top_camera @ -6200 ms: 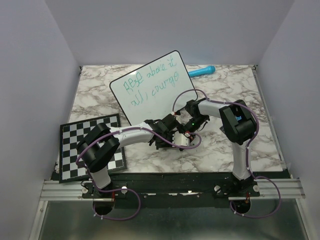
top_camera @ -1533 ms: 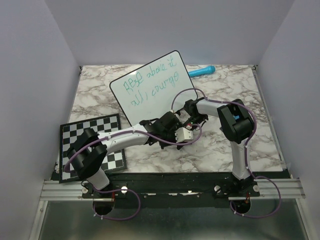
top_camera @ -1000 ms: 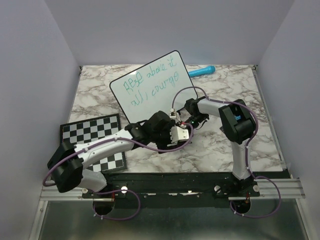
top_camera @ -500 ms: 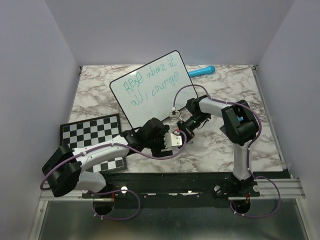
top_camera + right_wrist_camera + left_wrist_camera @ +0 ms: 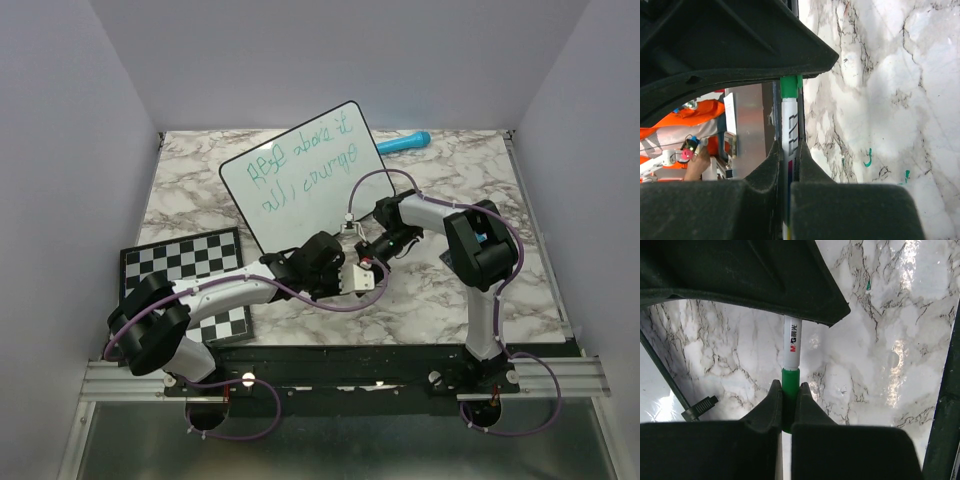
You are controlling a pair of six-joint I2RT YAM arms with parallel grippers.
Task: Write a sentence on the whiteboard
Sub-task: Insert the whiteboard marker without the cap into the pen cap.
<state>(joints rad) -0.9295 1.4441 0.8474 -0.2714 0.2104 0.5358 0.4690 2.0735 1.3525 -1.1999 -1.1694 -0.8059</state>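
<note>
The left gripper [image 5: 789,390] is seen clamped narrowly on the green cap [image 5: 790,377] of a marker [image 5: 792,342], with the cap pinched between both fingers. From the cap, the white barrel, printed with an "M&G" logo, is carried straight across to the right gripper [image 5: 788,150], whose fingers are closed tightly on the barrel itself. In the right wrist view the cap [image 5: 789,87] is seen at the far end of the barrel, under the dark body of the other gripper. The marker is thus held at both ends, above the marble table [image 5: 440,190], near the middle of its front half.

Small green marks [image 5: 867,157] are seen on the marble beside the right gripper.

Just behind the two grippers, the whiteboard [image 5: 330,205] is placed at the far middle of the table, turned at an angle to the table edges. The sentence [image 5: 300,165] is written across it in two lines of thin green script. A blue cylindrical object [image 5: 403,143] is found just beyond the board's far right corner. A checkerboard [image 5: 160,265] is laid at the near left, partly covered by the left arm.
</note>
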